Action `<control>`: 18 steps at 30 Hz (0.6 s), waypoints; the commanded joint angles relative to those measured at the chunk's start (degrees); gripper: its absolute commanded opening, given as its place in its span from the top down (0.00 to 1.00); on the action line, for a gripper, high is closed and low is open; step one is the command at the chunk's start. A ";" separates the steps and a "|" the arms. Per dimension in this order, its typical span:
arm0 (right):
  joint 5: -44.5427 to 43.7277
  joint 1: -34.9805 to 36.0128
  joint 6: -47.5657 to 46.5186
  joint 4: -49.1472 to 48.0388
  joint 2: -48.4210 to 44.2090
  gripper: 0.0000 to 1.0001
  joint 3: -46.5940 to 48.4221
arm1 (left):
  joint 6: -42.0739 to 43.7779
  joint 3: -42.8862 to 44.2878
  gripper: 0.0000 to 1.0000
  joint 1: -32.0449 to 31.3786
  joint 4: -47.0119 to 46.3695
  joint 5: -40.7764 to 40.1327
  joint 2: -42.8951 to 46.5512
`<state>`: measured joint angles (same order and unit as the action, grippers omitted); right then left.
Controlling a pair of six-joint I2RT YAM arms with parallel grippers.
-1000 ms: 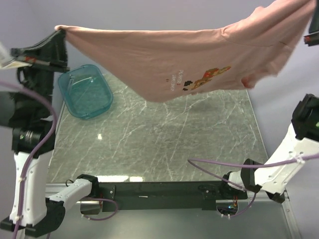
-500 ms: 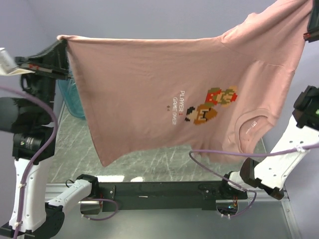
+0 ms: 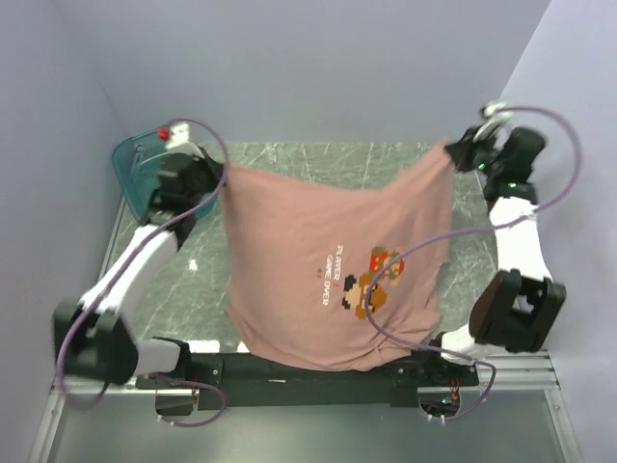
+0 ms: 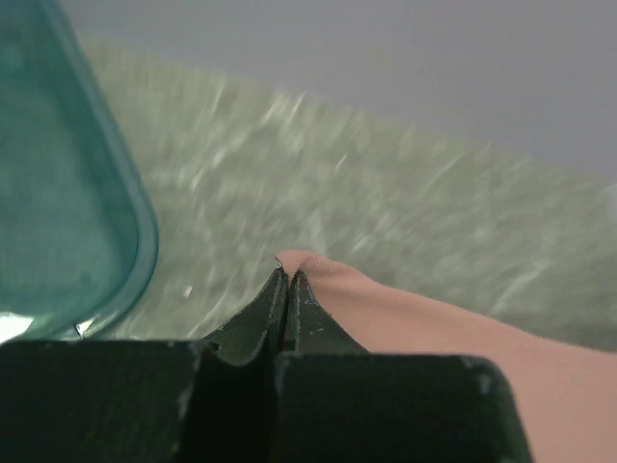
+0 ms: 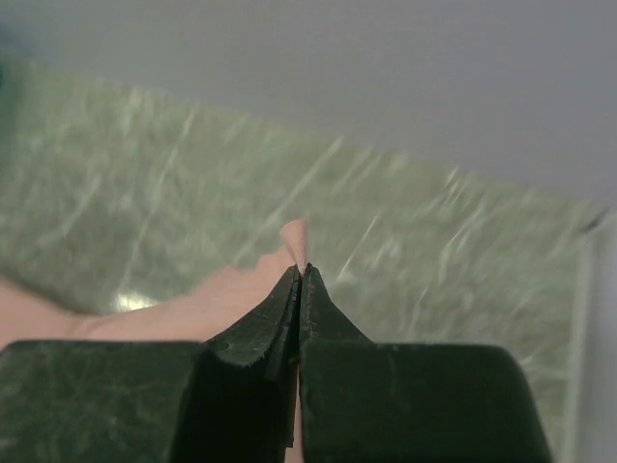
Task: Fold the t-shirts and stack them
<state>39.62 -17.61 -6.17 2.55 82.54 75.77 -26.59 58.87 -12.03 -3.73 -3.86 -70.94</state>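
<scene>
spreading dusty-pink t-shirt (image 3: pixel 318 241) over surface (image 3: pixel 174 280), graphic up, near hem past near edge. far corners pinched in left pincer (image 3: pixel 216 181) and right pincer (image 3: pixel 449 150), both clamped shut on cloth. teal tub (image 3: pixel 135 164) beside left pincer. next, likely: lower flat, release, regrip for fold.

The shirt (image 3: pixel 299 241) hangs stretched across the middle of the table (image 3: pixel 188 285), blocking it down to the near edge. You have bare marble behind its far edge and along its left. The tub (image 3: pixel 135 166) fills the far left corner, just beside your left gripper (image 3: pixel 220 180).
</scene>
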 commanded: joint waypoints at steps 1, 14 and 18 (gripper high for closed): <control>3.01 2.22 -7.52 -15.46 4.10 1.00 -5.62 | 1.27 -0.17 1.00 0.17 -6.56 0.34 -10.83; -15.44 8.29 -6.75 -11.77 31.62 1.00 14.40 | 1.89 30.85 1.00 0.25 6.79 -7.22 -43.49; -15.89 8.03 -5.61 -10.99 33.38 1.00 18.44 | 2.77 38.23 1.00 0.52 8.56 -6.69 -46.75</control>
<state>26.92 -9.02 -12.95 -4.16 116.11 89.34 -25.30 91.79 -11.94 3.36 -8.97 -116.84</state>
